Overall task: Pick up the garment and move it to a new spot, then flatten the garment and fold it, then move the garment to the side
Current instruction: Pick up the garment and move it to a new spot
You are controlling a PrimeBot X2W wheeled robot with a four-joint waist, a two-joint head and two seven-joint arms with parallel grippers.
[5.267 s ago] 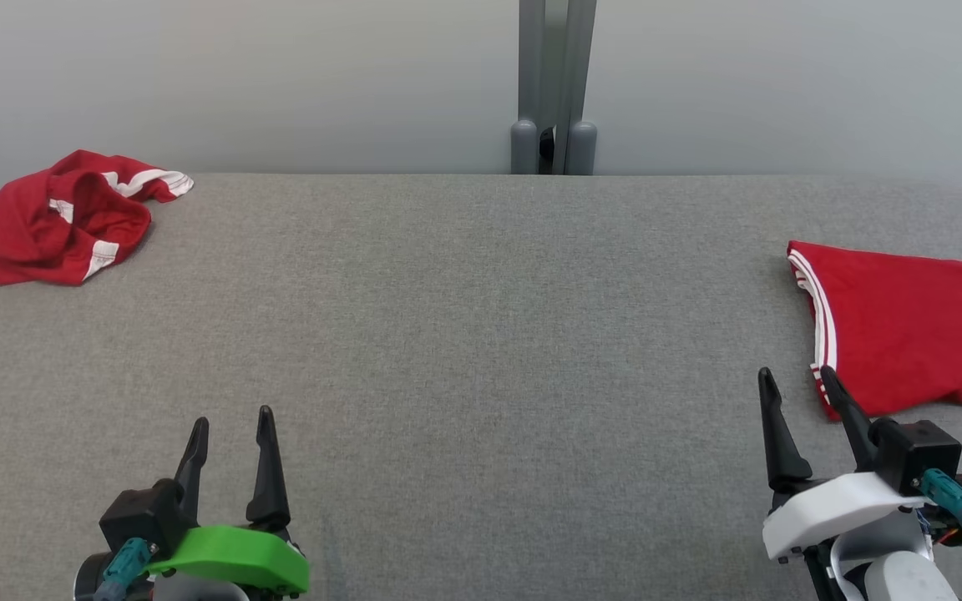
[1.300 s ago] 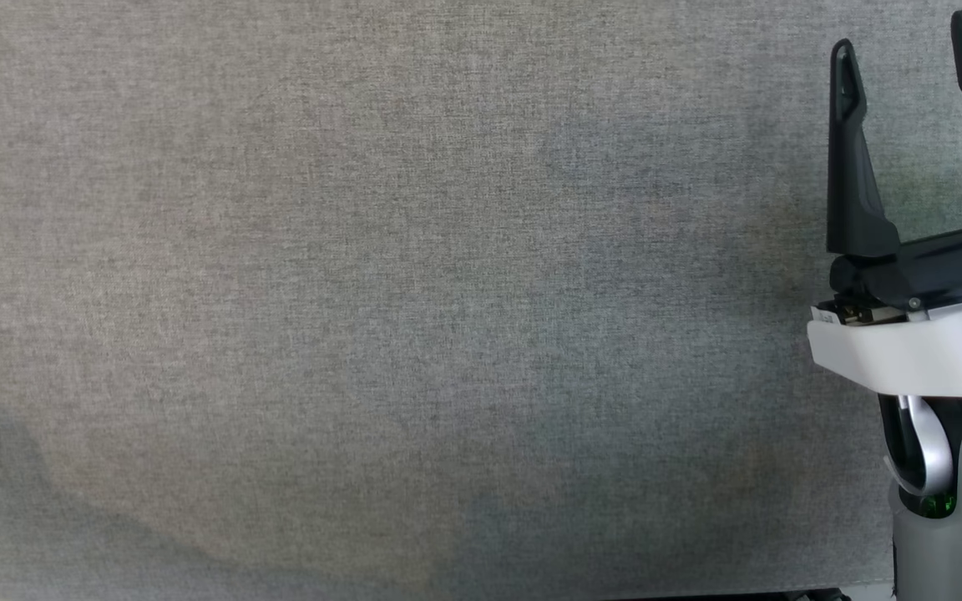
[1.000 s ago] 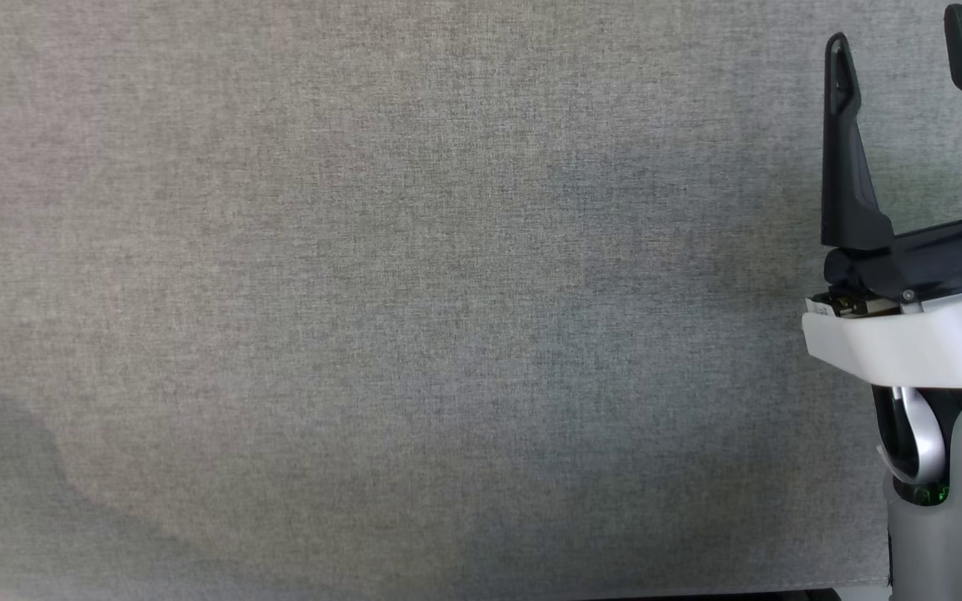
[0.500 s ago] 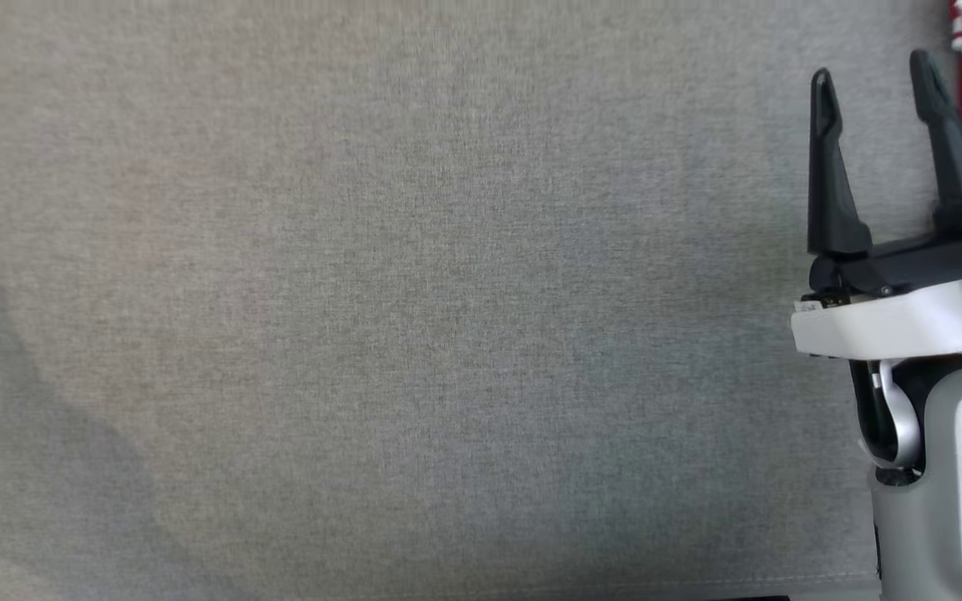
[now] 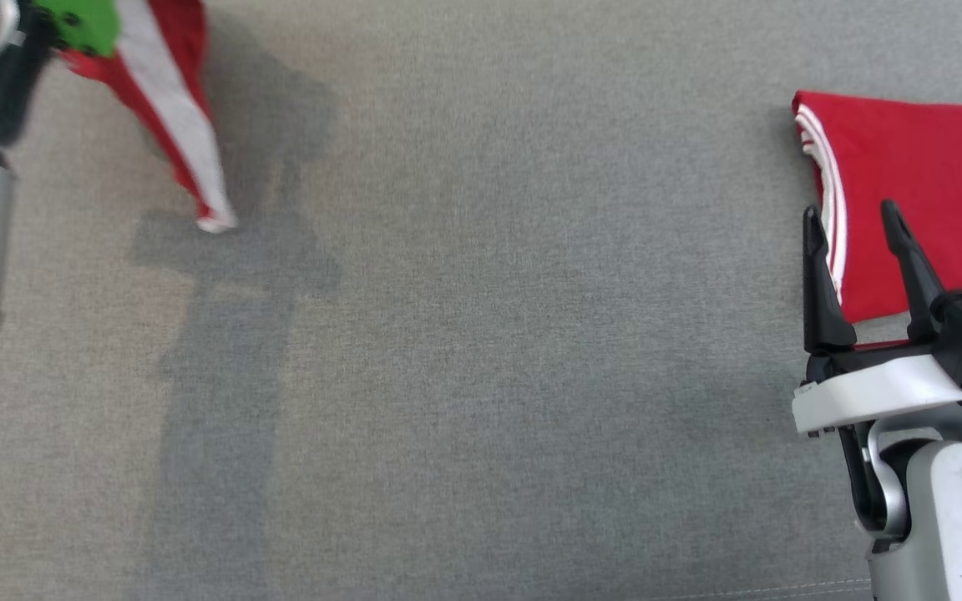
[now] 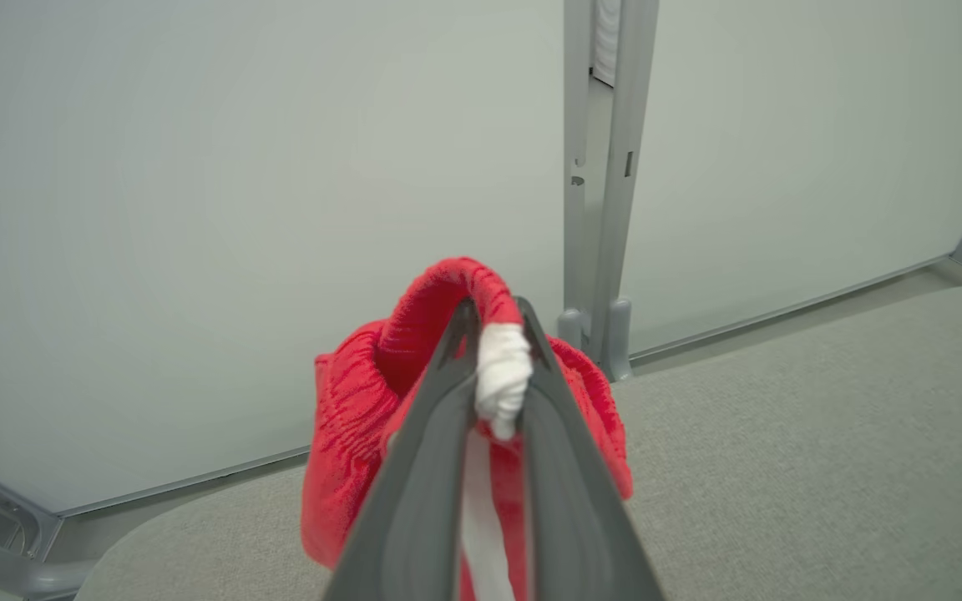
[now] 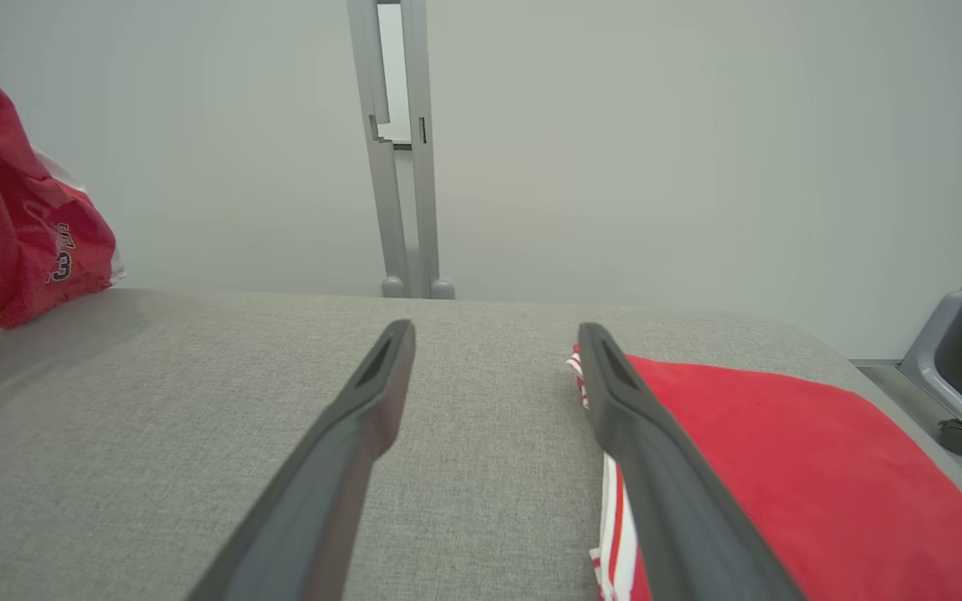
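The red garment [image 6: 347,434] is pinched by the left gripper [image 6: 493,317] above the table [image 5: 481,334]; the right gripper [image 5: 853,215] is spread. Slow lowering mid-table is advised.

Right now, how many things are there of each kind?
Red clothes: 2, the hanging garment and the folded garment.
End effectors: 2, the left end effector shut on the hanging garment, the right end effector open.
Table: 1.
Total: 5.
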